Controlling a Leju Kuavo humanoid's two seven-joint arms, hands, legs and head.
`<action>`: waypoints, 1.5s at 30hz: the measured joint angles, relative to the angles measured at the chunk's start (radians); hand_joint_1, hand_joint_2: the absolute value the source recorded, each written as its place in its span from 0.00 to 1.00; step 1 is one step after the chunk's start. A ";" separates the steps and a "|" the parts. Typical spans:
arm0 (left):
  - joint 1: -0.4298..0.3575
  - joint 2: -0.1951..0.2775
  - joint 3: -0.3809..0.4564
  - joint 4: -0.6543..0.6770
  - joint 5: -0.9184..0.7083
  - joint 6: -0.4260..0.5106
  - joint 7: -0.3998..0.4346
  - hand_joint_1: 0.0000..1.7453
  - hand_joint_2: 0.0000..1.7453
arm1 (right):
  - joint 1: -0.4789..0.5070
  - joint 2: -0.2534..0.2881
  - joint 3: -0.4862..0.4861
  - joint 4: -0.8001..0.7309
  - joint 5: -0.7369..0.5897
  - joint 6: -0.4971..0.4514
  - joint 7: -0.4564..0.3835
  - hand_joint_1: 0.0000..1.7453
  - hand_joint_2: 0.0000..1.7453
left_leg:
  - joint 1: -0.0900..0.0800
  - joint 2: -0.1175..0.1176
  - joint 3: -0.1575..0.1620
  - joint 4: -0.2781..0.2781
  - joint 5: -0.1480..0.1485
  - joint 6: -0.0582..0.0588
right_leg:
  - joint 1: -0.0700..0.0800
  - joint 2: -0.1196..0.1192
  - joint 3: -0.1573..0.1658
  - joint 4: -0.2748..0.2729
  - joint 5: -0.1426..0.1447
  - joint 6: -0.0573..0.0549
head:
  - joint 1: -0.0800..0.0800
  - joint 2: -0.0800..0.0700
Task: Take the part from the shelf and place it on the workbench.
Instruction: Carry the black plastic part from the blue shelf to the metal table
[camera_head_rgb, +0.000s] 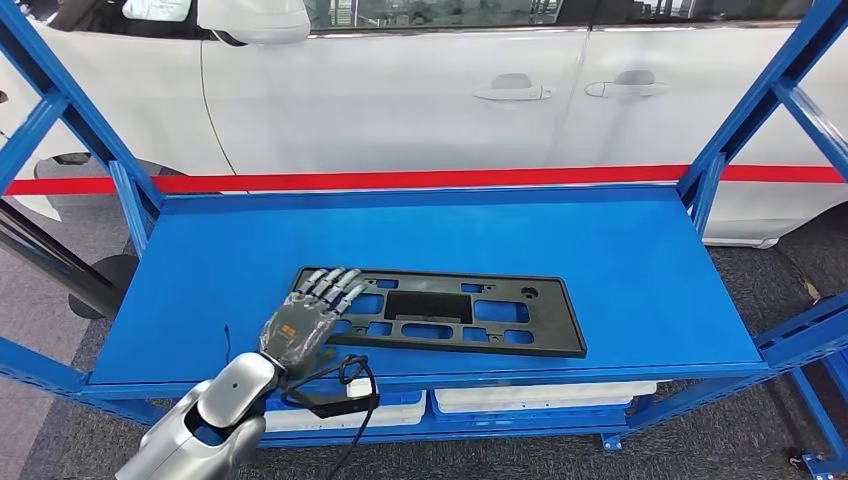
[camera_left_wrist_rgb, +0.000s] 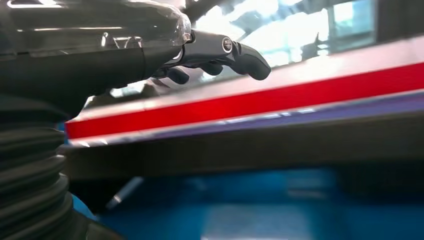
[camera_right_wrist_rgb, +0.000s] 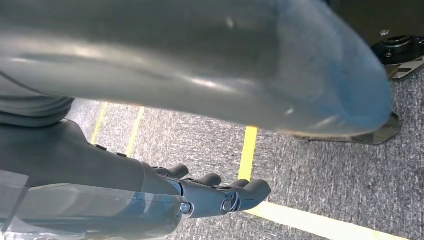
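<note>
Blue shelf (camera_head_rgb: 640, 260) holds one black part (camera_head_rgb: 480, 312), left hand (camera_head_rgb: 300, 325) fingers spread atop.

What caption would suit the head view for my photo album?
Robot's left hand rests over the end of a flat black part on a blue shelf, white car behind.

Silver arm (camera_head_rgb: 205, 425), grey ribbed-cuffed hand (camera_head_rgb: 300, 325).

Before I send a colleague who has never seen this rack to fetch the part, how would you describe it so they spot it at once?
Look at the blue shelf in front of the white car. Toward its front edge lies the part, with the left hand over its left end. It is a flat, long black plastic frame full of rectangular cutouts, the lone dark piece on the blue surface.
</note>
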 joint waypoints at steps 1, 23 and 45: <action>-0.003 -0.004 -0.011 0.000 0.035 -0.016 -0.023 0.00 1.00 | 0.000 0.000 -0.002 0.000 0.000 0.002 0.000 0.00 0.00 | 0.000 0.000 0.000 0.000 0.000 0.000 | 0.000 0.000 0.000 0.000 0.000 0.000 | 0.000 0.000; -0.015 -0.033 -0.154 -0.016 0.265 -0.081 -0.080 0.00 1.00 | -0.003 0.000 -0.020 0.000 0.018 0.005 0.000 0.00 0.00 | 0.000 0.000 0.000 0.000 0.000 0.000 | 0.000 0.000 0.000 0.000 0.000 0.000 | 0.000 0.000; -0.049 -0.052 -0.066 -0.012 0.372 -0.015 -0.091 0.00 1.00 | -0.002 0.000 -0.020 0.000 0.029 0.004 -0.007 0.00 0.00 | 0.000 0.000 0.000 0.000 0.000 0.000 | 0.000 0.000 0.000 0.000 0.000 0.000 | 0.000 0.000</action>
